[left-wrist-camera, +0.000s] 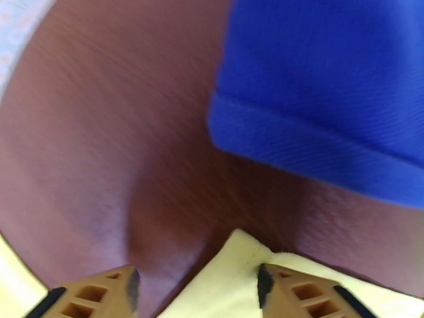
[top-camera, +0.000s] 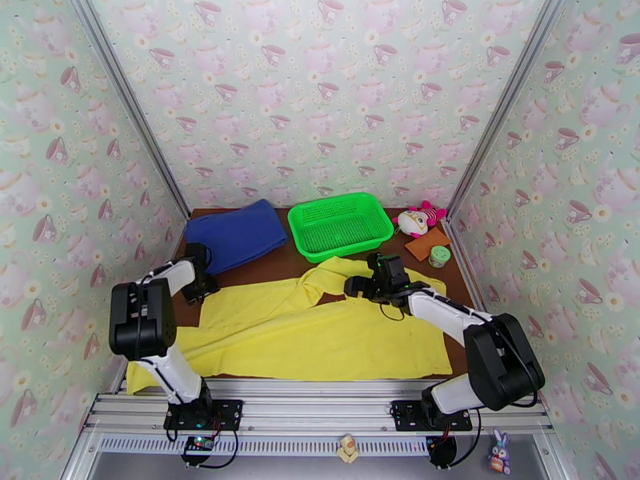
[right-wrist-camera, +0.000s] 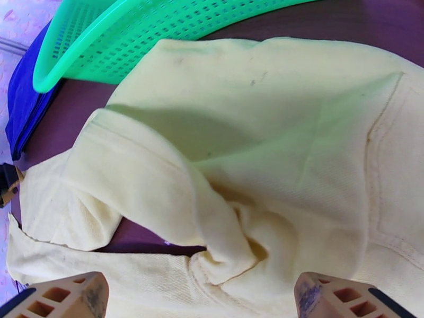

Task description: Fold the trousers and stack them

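- Yellow cloth, the trousers (top-camera: 320, 338) lie crumpled in front of the green basket (top-camera: 340, 226), with one leg twisted toward it.
- The right gripper (right-wrist-camera: 201, 292) hovers over the bunched fold just before the basket, its fingers wide apart and empty.
- The left gripper (left-wrist-camera: 196, 284), left of the basket beside the dark blue cloth (left-wrist-camera: 328, 91), has its fingers apart over a trouser corner.
- I think it is best to pinch each edge firmly and pull the cloth flat before folding.

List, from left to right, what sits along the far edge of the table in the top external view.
Dark blue folded cloth → green basket → pink-and-white plush toy. The brown card and small round jar overlap the toy's span, so they are left out.
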